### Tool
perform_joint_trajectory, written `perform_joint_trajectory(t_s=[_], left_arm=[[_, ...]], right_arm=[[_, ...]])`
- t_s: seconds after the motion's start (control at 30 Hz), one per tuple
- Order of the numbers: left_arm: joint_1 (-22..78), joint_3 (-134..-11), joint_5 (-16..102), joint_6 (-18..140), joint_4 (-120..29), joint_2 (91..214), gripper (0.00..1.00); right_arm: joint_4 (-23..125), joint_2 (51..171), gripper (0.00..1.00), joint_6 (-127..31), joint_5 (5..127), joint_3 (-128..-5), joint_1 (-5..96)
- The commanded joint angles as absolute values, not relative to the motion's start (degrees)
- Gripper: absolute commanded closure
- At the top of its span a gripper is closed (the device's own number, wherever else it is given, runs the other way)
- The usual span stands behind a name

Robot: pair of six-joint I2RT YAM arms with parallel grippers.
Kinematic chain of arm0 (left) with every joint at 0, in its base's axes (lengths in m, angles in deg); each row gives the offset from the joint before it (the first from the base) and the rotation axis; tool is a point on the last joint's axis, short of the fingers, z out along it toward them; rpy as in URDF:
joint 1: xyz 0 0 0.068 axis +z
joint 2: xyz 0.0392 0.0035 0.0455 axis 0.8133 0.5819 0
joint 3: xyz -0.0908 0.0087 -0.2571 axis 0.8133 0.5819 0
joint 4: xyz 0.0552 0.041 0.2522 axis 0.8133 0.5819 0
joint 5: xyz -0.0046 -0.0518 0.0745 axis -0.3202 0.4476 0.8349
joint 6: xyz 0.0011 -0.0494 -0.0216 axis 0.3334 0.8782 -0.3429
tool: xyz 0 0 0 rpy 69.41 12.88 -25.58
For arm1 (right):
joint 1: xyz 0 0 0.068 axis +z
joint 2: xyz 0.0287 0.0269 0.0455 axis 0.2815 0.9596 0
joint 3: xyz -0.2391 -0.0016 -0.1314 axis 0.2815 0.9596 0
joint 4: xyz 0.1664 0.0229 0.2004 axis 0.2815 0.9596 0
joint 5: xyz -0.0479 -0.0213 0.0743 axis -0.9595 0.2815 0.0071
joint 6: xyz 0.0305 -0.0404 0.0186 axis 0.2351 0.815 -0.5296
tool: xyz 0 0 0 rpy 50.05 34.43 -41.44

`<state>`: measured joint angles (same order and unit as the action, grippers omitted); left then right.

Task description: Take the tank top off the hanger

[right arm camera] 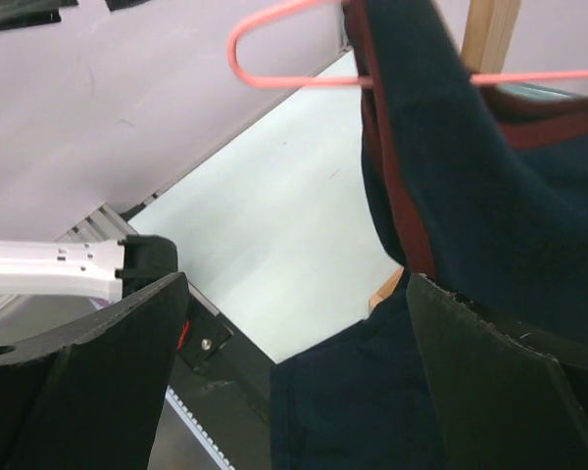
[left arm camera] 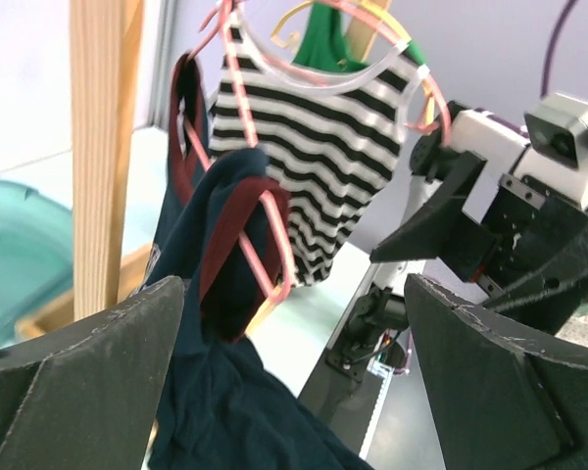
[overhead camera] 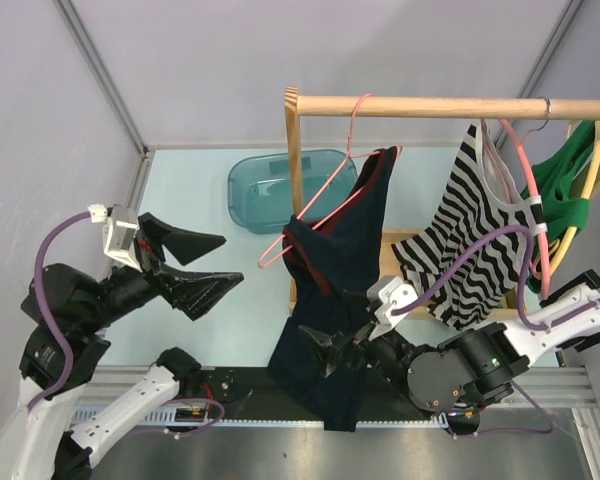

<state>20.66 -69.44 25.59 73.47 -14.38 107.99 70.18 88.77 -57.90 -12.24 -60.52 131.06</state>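
My left hand [overhead camera: 230, 260] hangs over the pale table [overhead camera: 190, 190] at the left of the overhead view. Its two fingers are spread wide with nothing between them, and it is well apart from the rack. Its wrist camera looks through the gap between those fingers at the tank top [left arm camera: 225, 323], which fills the lower centre of that frame.

The tank top is dark navy with maroon trim. It hangs on a pink hanger [left arm camera: 286, 259] whose hook sits over the wooden rail [overhead camera: 430, 105], close to the upright post [overhead camera: 294, 170]. The hanger is tilted. In the overhead view its lower end pokes out bare toward the left, while the cloth is bunched on the rest of it. From there the cloth drops in a long fold to the bottom centre of the frame.

My right hand [overhead camera: 332, 352] is at that lower fold, in the bottom centre of the overhead view. It is open. In its wrist view the fingers stand wide apart at the bottom corners, and the navy cloth lies between and beyond them, not pinched. I cannot tell whether either finger touches the cloth.

Further right on the rail hang a black-and-white striped top [overhead camera: 470, 240] and a green garment [overhead camera: 565, 180], each on its own hanger. A teal bin [overhead camera: 265, 190] sits on the table behind the post, in the upper middle of the overhead view.
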Motion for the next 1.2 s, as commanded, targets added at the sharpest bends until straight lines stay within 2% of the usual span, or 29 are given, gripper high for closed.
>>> perform_joint_trajectory(t_s=[0.0,0.3,0.53,0.63,0.67,0.7,0.73,0.8,0.97,1.07,1.17], left_arm=[[20.4,-73.3,22.5,73.3,-18.6,112.1,0.01],[20.4,-76.3,19.6,73.8,-19.0,120.1,0.0],[20.5,-75.7,19.5,74.4,-19.7,120.7,0.01],[20.4,-75.1,19.6,74.4,-19.7,120.3,0.01],[20.4,-74.8,19.7,74.4,-19.7,120.1,0.01],[20.4,-74.6,19.7,74.4,-19.5,120.0,0.01],[20.5,-74.5,19.6,74.4,-19.4,119.7,0.01],[20.5,-73.8,19.7,74.4,-19.2,119.2,0.01],[20.4,-68.1,20.4,77.5,-20.7,115.6,0.01],[20.5,-65.1,16.2,78.8,-22.1,114.1,0.01],[20.5,-64.0,12.9,80.1,-21.0,113.2,0.02]], right_arm=[[71.7,91.0,0.0,-56.9,-16.3,-71.3,128.6],[91.4,97.9,0.0,-70.1,-2.3,-90.9,109.2],[97.7,108.2,0.0,-74.1,8.9,-101.7,91.2],[99.6,110.7,0.01,-75.8,9.9,-104.9,88.1],[99.6,111.2,0.05,-76.2,10.1,-105.0,86.9],[98.7,111.2,0.17,-76.4,10.5,-104.8,86.7],[97.7,110.9,0.24,-76.2,10.6,-104.2,86.4],[93.9,109.7,0.31,-75.6,11.5,-101.6,86.0],[88.9,107.6,0.4,-75.4,13.5,-97.1,85.8],[86.4,106.2,0.44,-75.2,14.3,-95.7,85.7],[83.5,104.2,0.54,-75.1,14.8,-93.4,85.3]])
